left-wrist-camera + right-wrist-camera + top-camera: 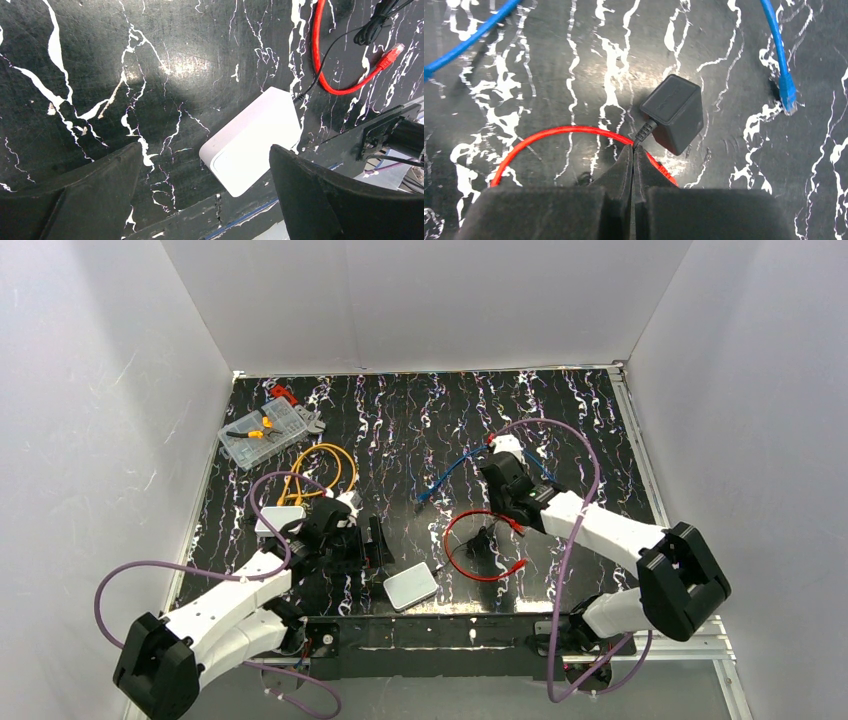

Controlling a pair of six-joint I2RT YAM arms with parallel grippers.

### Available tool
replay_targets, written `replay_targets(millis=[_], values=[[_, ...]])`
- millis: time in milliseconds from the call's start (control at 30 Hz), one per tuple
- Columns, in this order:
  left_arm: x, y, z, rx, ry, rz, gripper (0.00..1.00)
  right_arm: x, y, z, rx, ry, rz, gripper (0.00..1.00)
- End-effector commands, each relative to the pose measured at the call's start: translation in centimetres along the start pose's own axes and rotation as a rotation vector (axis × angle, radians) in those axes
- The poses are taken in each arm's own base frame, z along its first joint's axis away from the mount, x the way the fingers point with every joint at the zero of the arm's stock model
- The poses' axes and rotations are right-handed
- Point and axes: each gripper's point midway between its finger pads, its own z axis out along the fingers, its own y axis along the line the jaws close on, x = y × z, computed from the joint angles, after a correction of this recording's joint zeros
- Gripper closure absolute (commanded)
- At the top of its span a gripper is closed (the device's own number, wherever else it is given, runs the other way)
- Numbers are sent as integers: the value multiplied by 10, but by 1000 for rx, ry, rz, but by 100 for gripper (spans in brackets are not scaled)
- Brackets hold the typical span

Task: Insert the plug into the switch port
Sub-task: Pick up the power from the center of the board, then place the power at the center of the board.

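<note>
The switch (410, 586) is a flat pale box lying near the table's front edge; its port does not show. A thin black cord meets its far corner (299, 97). My left gripper (205, 147) hovers open beside the switch (255, 140), the box's near corner seen between the fingers. My right gripper (633, 147) is shut, its tips pinching the thin black cord where it leaves a black adapter cube (674, 112). A red cable (549, 135) loops under it and ends in a red plug (392, 52). A blue cable's plug (788, 97) lies to the right.
A smaller white box (278, 520) sits by the left arm, with a yellow cable (320, 465) behind it. A clear parts case (262, 432) stands at the back left. White walls enclose the table on three sides.
</note>
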Motion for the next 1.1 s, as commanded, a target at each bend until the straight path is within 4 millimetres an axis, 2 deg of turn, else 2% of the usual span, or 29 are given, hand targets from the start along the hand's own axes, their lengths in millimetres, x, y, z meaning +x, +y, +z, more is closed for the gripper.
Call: replay_targets(millis=[0,333,600,833,1067], values=[[-1,-4,-6,18,-15,-8,2,-43,29,-22,-112,-157,-95,99],[-4,-6,-21,24,-51,-15,2,-63,107,-52,-317,-318,-354,99],[-7,-6,-32,30,-93,-25,2,-97,157,-67,-394,-400,-441,99],[-7,-6,-41,39,-121,-39,2,-119,196,-67,-437,-404,-478,99],[-5,-3,-49,37,-146,-50,2,-118,233,-47,-464,-336,-515,99]])
